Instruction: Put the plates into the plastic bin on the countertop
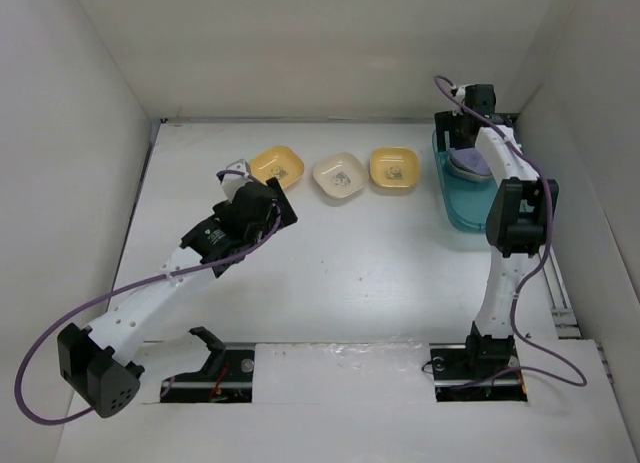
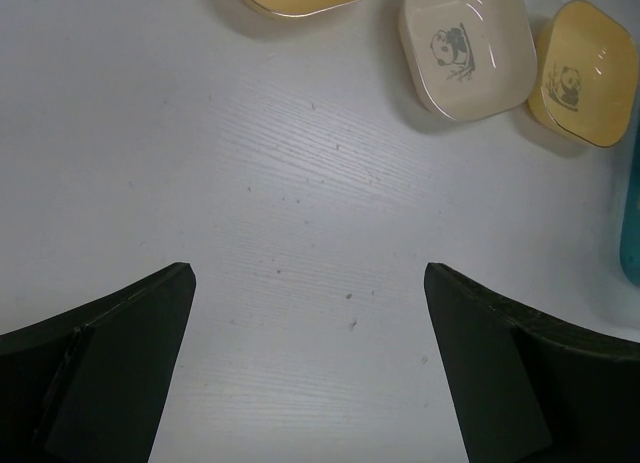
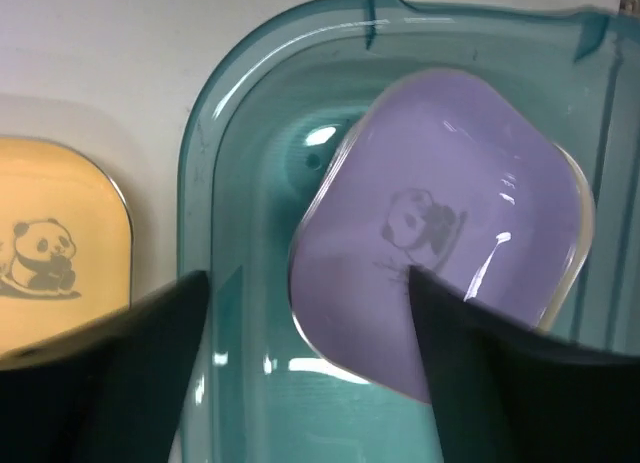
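Your right fingers are apart just above the purple plate lying in the teal bin. Your left fingers are wide apart, with a cream plate and yellow plates ahead.

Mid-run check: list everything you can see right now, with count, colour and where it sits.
left yellow plate: 1, yellow, on the countertop, left end of the row
cream plates: 2, cream, one in the middle of the row, one under the purple plate in the bin
right yellow plate: 1, yellow, right end of the row, beside the bin
purple plate: 1, purple, inside the bin at its far end
bin: 1, translucent teal, far right of the countertop, partly hidden by the right arm
countertop: 1, white
left gripper: 1, black, open, over bare countertop short of the plates
right gripper: 1, black, open, above the purple plate
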You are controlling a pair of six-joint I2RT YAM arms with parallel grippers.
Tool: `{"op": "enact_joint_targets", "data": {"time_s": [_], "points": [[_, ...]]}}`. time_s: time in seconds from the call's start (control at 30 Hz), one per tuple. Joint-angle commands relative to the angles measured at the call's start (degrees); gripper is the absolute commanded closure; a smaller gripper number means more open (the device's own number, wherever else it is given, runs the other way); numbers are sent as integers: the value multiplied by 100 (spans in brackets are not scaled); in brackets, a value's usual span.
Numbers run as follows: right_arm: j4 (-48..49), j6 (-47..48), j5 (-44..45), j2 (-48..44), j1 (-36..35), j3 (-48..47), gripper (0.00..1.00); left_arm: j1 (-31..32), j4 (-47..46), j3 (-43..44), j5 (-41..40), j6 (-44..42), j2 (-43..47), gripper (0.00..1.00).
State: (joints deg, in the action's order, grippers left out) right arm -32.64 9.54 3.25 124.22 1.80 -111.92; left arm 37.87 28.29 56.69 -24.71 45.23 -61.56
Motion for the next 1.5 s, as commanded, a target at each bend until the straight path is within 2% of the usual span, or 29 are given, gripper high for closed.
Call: {"op": "enact_joint_targets", "data": {"time_s": [0.0, 0.03, 0.2, 0.3, 0.37, 0.4, 0.6, 0.67, 0.83, 1.1, 1.23, 1.47], "points": [[161, 22, -8, -292, 13, -164, 8, 19, -61, -17, 71, -129, 267, 0], [249, -31, -8, -433, -109, 37, 0, 19, -61, -17, 72, -129, 267, 0], [627, 21, -235, -1399, -671, 399, 0, 19, -114, 36, 72, -181, 267, 0], [540, 22, -517, -1401, -1155, 451, 0, 19, -114, 88, 72, -181, 153, 0], [540, -39, -518, -1217, -1461, 513, 0, 19, -114, 88, 72, -181, 100, 0], [592, -101, -518, -1121, -1542, 574, 4, 19, -114, 88, 72, -181, 100, 0], [1233, -777, -834, -373, -1815, 513, 12, -34, -175, -43, 361, -58, 100, 0], [1286, -997, -834, -76, -1920, 242, 18, -34, -237, -96, 362, -58, 100, 0], [1409, -1393, -255, 199, -2026, -128, 19, -34, -237, -202, 362, -58, 206, 0], [682, -1665, 106, 1366, -2079, -1129, 24, -34, -412, -386, 423, -58, 206, 0], [741, -1736, 246, 1499, -2079, -938, 31, -34, -412, -439, 423, -58, 267, 0], [926, -1859, 352, 1438, -2079, -673, 36, -34, -465, -492, 423, -58, 267, 0]]}}
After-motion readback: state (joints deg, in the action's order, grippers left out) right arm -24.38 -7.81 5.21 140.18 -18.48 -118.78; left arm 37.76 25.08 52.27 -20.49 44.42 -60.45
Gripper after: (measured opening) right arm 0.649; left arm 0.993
